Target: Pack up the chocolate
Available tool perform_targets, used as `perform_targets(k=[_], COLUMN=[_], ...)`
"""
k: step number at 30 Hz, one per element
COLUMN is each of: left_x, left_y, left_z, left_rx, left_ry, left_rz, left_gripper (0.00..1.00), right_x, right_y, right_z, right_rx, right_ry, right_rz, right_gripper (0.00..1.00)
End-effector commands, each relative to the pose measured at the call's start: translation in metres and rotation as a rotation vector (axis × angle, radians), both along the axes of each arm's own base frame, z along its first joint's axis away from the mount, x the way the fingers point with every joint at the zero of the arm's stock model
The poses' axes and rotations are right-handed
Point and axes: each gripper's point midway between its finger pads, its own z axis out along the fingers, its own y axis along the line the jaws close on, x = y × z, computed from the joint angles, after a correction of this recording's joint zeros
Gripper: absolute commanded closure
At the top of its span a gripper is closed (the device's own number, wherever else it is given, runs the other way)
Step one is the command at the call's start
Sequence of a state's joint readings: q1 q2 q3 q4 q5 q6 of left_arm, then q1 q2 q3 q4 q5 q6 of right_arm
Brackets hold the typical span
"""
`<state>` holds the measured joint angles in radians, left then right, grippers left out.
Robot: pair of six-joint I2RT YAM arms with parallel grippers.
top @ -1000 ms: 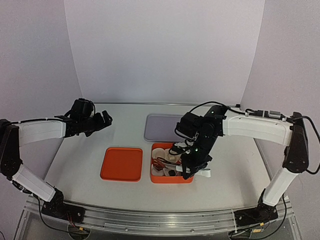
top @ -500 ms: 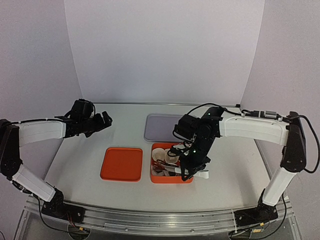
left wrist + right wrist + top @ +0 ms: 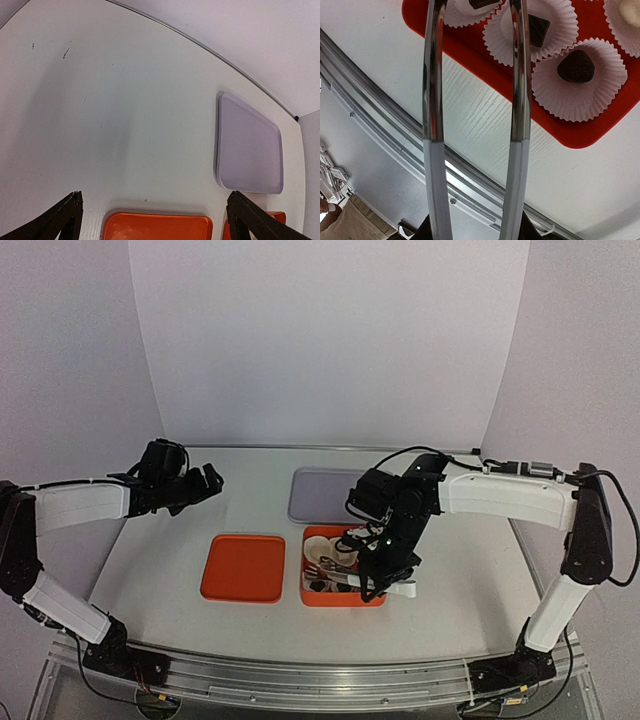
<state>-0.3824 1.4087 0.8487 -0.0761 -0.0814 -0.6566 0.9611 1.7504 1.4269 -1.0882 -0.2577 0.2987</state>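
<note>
Right wrist view: tongs (image 3: 517, 75) tips run off top edge. Top-edge paper cups (image 3: 620, 30) cropped; pale lump in corner cup probably cream chocolate (image 3: 630, 10).
Top view: right gripper (image 3: 378, 575) hides much of orange tray (image 3: 335, 601); pieces inside too small to count.
Left wrist view: left gripper (image 3: 155, 202) fingers and orange lid (image 3: 157, 227) cut by bottom edge.

tongs (image 3: 432, 70): polished metal arms, mirror-glossy; white, smooth, plastic-looking grips
chocolate (image 3: 576, 66): dark piece, matt, slightly uneven
paper cups (image 3: 555, 97): white pleated paper, matt
tray (image 3: 580, 135): red plastic, smooth, faint sheen
table (image 3: 125, 100): white, matt, faintly scuffed
grey lid (image 3: 250, 145): smooth matt plastic
</note>
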Motion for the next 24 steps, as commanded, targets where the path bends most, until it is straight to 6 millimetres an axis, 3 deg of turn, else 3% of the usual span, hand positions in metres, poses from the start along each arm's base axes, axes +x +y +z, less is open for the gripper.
perform_targets(k=[1, 10, 18, 21, 24], left_x=[-0.003, -0.006, -0.005, -0.004, -0.004], left_y=[0.005, 0.007, 0.006, 0.006, 0.006], left_z=[0.012, 0.014, 0.012, 0.008, 0.000], left_rx=[-0.020, -0.026, -0.036, -0.031, -0.019], left_ry=[-0.033, -0.038, -0.030, -0.009, 0.030], left_rz=[0.022, 0.028, 0.033, 0.040, 0.045], left_gripper=[0.00, 0.00, 0.00, 0.00, 0.00], right_x=[0.003, 0.003, -0.001, 0.017, 0.058], right_y=[0.010, 0.004, -0.025, -0.044, -0.079], right_z=[0.014, 0.036, 0.069, 0.082, 0.092], right_rx=[0.052, 0.092, 0.128, 0.088, -0.025], right_ry=[-0.028, -0.086, -0.186, -0.329, -0.527], right_rz=[0.004, -0.010, -0.067, -0.148, -0.307], right_gripper=[0.66, 0.69, 0.70, 0.70, 0.70])
